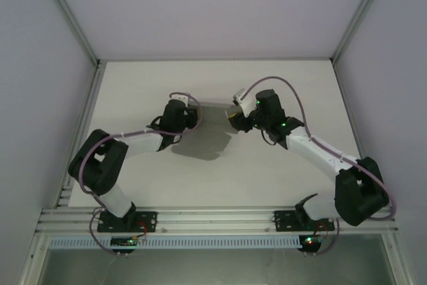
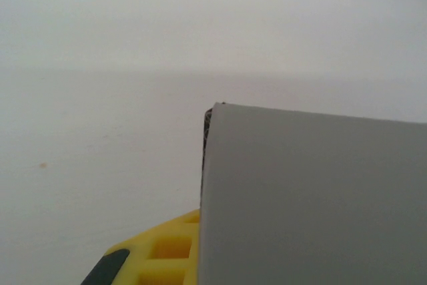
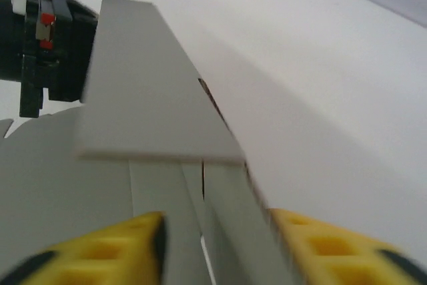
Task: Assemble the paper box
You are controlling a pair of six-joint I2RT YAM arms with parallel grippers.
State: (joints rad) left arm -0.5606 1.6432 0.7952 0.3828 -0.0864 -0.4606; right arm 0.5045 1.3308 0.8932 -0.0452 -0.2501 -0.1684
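- the paper box (image 1: 208, 133) is a flat grey sheet over the middle of the counter (image 1: 280, 178), strung between your two arms, with one flap (image 3: 150, 98) tipped up above the rest.
- your left gripper (image 1: 189, 119) is on the sheet's left edge, pressed together on the card. in its wrist view the card cuts straight past the yellow finger (image 2: 157, 255).
- your right gripper (image 1: 235, 119) sits at the opposite edge, spread wide, with its yellow fingers (image 3: 110, 248) on either side of the card and not pinching it.
- here's the relation that matters: the sheet runs straight ahead from the right gripper toward the left one, and its creases follow that same line.
- both grippers are at the card, but only the left has it. my read: the right is free to work that raised flap next.
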